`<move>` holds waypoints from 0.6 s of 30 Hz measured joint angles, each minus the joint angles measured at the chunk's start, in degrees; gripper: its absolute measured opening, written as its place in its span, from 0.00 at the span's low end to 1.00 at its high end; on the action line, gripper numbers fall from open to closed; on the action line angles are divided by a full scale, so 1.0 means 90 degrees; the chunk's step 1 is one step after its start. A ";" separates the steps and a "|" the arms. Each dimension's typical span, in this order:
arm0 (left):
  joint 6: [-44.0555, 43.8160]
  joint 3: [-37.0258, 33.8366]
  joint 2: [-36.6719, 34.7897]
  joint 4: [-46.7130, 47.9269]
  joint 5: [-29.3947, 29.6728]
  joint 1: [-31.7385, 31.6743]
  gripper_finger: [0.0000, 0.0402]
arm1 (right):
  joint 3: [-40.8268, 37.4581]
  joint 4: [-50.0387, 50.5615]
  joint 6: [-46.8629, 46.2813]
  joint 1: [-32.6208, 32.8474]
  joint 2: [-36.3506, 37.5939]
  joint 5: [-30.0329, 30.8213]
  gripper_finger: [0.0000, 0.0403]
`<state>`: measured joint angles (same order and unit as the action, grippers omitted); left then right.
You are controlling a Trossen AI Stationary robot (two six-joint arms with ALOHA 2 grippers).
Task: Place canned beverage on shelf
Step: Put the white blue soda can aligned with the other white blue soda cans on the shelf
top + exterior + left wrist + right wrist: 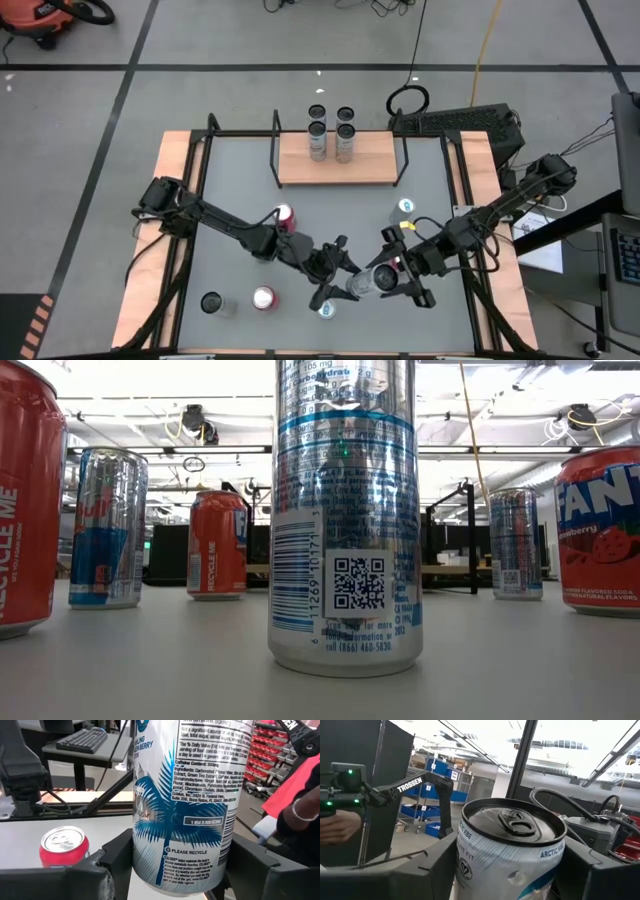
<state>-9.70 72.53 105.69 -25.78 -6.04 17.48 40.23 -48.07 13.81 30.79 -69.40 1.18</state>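
The canned beverage point(362, 282) is a white can with a blue palm print point(185, 805) and a dark top point(515, 825). It is held in the air over the table's near middle, between both arms. My left gripper point(348, 274) reaches it from the left and my right gripper point(380, 280) from the right, each shut on the can. The shelf point(340, 160), a light-wood board between black rod frames, stands at the table's far middle, and several cans point(318, 130) stand on it. My left gripper pinches the can's lower body point(145, 865) between its two fingers point(117, 857), one on each side wall. The fingers come about level from the table's left. The can is tilted in the hold, clear of the table. My right gripper has the can's upper body, just under the top rim point(470, 865), between its two fingers point(437, 865). The fingers come from the table's right, slanting a little upward. The can's top shows tilted in the right wrist view.
Loose cans stand on the grey table: a red one point(285, 215) by the left arm, a red one point(263, 298) and a dark one point(211, 302) near left, a silver-blue one point(326, 310) at the near edge, one point(405, 206) right of centre. A person's hand point(337, 827) shows beyond the table.
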 joint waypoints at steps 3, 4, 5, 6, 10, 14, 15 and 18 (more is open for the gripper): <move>-0.0036 0.0000 0.0000 -0.0050 0.0220 0.0031 0.69 | 0.0000 0.0031 -0.0074 0.0010 0.0096 0.0115 0.58; -0.0052 0.0000 0.0000 -0.0051 0.0423 0.0031 0.73 | 0.0000 0.0048 -0.0083 0.0010 0.0131 0.0198 0.58; -0.0060 0.0002 0.0000 -0.0057 0.0627 0.0024 0.77 | 0.0000 0.0081 -0.0090 0.0009 0.0162 0.0248 0.58; -0.0058 0.0005 0.0000 -0.0068 0.0844 0.0009 0.82 | -0.0005 0.0097 -0.0135 0.0002 0.0167 0.0266 0.58; 0.0176 0.0013 -0.0001 -0.0099 0.1725 0.0022 0.96 | -0.0015 0.0234 -0.0227 0.0008 0.0245 0.0787 0.58; 0.0454 0.0017 -0.0005 -0.0129 0.2170 0.0056 0.98 | -0.0015 0.0450 -0.0268 0.0015 0.0259 0.1402 0.58; 0.0468 0.0017 -0.0005 -0.0158 0.2183 0.0052 0.98 | -0.0015 0.0507 -0.0268 0.0015 0.0259 0.1536 0.58; 0.0471 0.0024 -0.0021 -0.0265 0.2188 0.0043 0.97 | -0.0015 0.0595 -0.0237 0.0015 0.0257 0.1900 0.58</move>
<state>-5.45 72.75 105.50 -28.17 13.65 17.87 40.10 -42.72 11.68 30.92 -67.09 18.28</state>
